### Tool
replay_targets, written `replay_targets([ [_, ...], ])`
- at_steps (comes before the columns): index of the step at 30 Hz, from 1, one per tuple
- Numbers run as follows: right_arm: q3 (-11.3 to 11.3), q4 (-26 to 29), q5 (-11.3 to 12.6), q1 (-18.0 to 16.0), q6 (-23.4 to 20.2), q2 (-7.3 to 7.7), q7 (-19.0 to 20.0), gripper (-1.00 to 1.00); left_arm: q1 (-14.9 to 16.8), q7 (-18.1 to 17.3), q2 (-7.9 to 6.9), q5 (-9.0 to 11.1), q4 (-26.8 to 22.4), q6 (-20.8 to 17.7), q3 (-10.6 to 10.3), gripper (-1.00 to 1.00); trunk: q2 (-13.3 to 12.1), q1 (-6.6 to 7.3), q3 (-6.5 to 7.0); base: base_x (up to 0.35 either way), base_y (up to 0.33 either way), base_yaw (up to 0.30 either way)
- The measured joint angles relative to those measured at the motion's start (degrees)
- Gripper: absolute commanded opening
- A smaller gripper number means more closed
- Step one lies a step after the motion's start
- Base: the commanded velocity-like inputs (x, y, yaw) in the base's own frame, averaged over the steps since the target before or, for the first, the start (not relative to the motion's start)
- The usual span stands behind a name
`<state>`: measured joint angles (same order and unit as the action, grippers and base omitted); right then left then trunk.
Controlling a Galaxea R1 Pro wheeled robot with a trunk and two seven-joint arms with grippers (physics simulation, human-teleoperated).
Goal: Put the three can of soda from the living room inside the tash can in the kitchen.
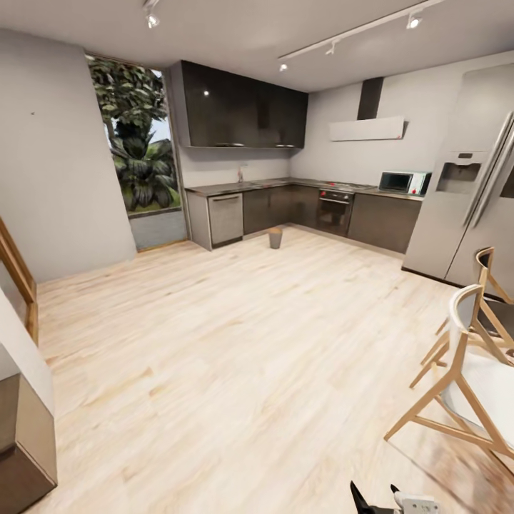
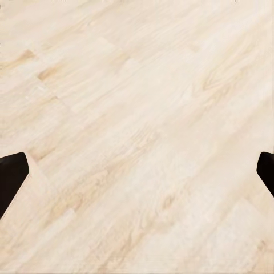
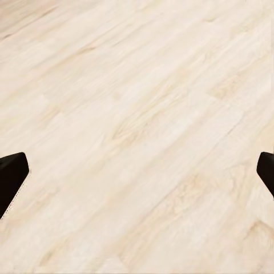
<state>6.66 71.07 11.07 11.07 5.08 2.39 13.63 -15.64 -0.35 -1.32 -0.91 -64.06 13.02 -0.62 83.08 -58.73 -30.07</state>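
Observation:
The tash can [image 1: 275,238] is a small pale grey bin on the kitchen floor, far ahead, in front of the dark cabinets [image 1: 268,208]. The cans of soda are out of view. My left gripper [image 2: 137,176] is open over bare light wood planks, its black fingertips [image 2: 11,178] far apart with nothing between them. My right gripper [image 3: 137,176] is open in the same way, its fingertips [image 3: 11,178] wide apart above the floor. A black and white piece of an arm [image 1: 400,502] pokes in at the bottom edge of the head view.
Wooden chairs [image 1: 467,371] stand close on the right, with a steel fridge [image 1: 467,185] behind them. A brown unit [image 1: 25,435] and a wood frame [image 1: 18,275] sit at the left. Oven [image 1: 334,211] and dishwasher [image 1: 225,218] line the back. Wide wood floor [image 1: 235,343] lies between.

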Motion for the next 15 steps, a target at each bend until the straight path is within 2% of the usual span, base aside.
replay_targets([
  [5,-0.5,-0.5,0.0,0.0,0.2,0.10,0.0,1.00,0.0,0.0,0.00,0.0,0.1,0.0,0.0,1.00,0.0,0.00,0.00,0.303,0.190,-0.102],
  [15,-0.6,-0.8,0.0,0.0,0.2,0.16,0.0,1.00,0.0,0.0,0.00,0.0,0.1,0.0,0.0,1.00,0.0,0.00,0.00,0.303,0.190,-0.238],
])
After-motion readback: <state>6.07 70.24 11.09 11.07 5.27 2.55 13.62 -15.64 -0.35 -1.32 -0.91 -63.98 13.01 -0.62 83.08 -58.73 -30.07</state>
